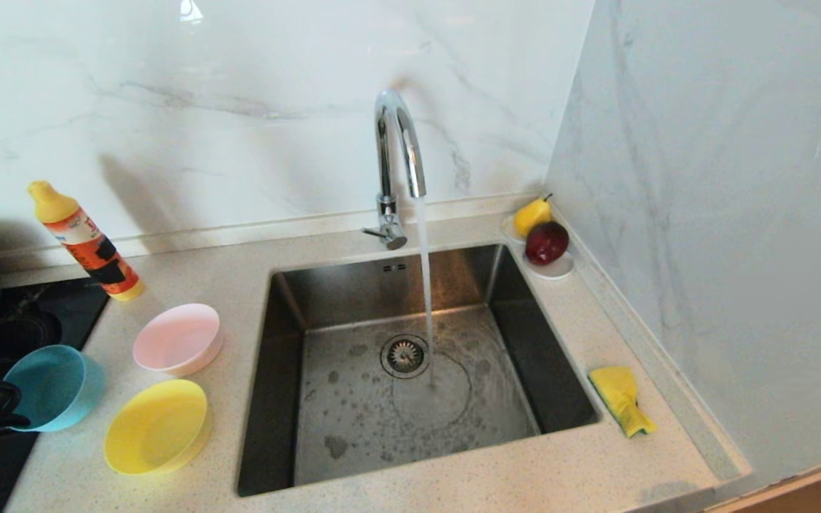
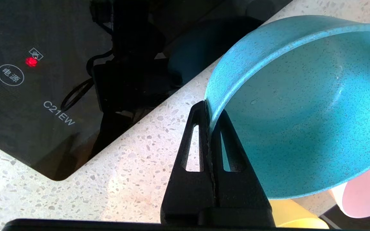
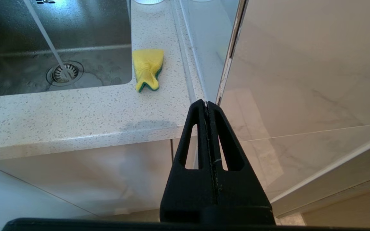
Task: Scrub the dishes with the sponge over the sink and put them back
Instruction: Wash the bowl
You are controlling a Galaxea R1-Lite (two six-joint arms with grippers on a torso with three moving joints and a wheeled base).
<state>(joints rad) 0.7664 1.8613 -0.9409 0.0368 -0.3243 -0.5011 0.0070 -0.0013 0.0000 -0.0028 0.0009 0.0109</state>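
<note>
Three bowls stand left of the sink [image 1: 410,285]: a pink one [image 1: 177,339], a yellow one [image 1: 157,426] and a light blue one [image 1: 54,388]. The blue bowl [image 2: 300,106] faces up, and my left gripper [image 2: 210,107] is shut on its rim at the counter's left edge. In the head view that gripper [image 1: 15,420] shows only as a dark shape. The yellow and green sponge [image 1: 621,399] lies on the counter right of the sink. My right gripper [image 3: 206,104] hangs shut and empty below the counter's front edge, short of the sponge [image 3: 147,69].
Water runs from the curved chrome tap [image 1: 398,164] onto the drain strainer [image 1: 405,355]. An orange detergent bottle [image 1: 86,242] leans by the back wall. A black cooktop [image 2: 37,96] lies left of the bowls. A pear and a red fruit sit on a white saucer [image 1: 556,269].
</note>
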